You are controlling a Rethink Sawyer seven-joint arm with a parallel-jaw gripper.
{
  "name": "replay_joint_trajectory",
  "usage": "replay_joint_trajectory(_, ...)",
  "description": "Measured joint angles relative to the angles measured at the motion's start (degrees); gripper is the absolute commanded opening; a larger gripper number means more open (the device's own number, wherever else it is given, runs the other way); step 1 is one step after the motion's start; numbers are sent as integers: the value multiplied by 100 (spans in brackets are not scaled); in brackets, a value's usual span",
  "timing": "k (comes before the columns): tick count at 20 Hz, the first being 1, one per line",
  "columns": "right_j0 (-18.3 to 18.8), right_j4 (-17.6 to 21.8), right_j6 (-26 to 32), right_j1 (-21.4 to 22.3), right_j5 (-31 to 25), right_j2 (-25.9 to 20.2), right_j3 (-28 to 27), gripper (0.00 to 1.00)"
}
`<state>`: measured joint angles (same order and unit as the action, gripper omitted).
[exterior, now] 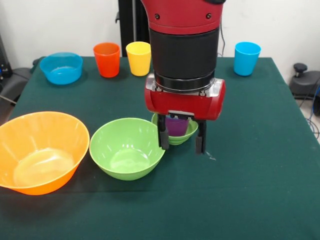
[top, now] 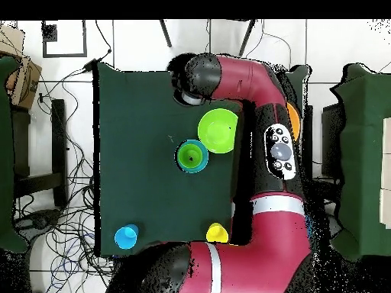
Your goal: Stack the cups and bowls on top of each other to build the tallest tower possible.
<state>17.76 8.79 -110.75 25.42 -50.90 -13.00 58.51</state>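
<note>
Gripper [exterior: 182,138] open in front of purple cup [exterior: 176,125], overhead shows tower [top: 192,156] instead

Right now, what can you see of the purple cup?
The purple cup looks like smooth plastic. It sits inside a small green bowl on the dark green table, beside the bigger green bowl. The gripper hangs in front of it, fingers clear of the bowl, hiding the cup's top. Only its front shows.
</note>
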Motion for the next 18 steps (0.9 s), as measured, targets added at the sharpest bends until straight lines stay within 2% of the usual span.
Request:
replay_joint_trajectory(11,244,177,286,160,-505,-194,-94,100)
replay_joint_trajectory(18,357,408,537,168,-665,-229,-454,100)
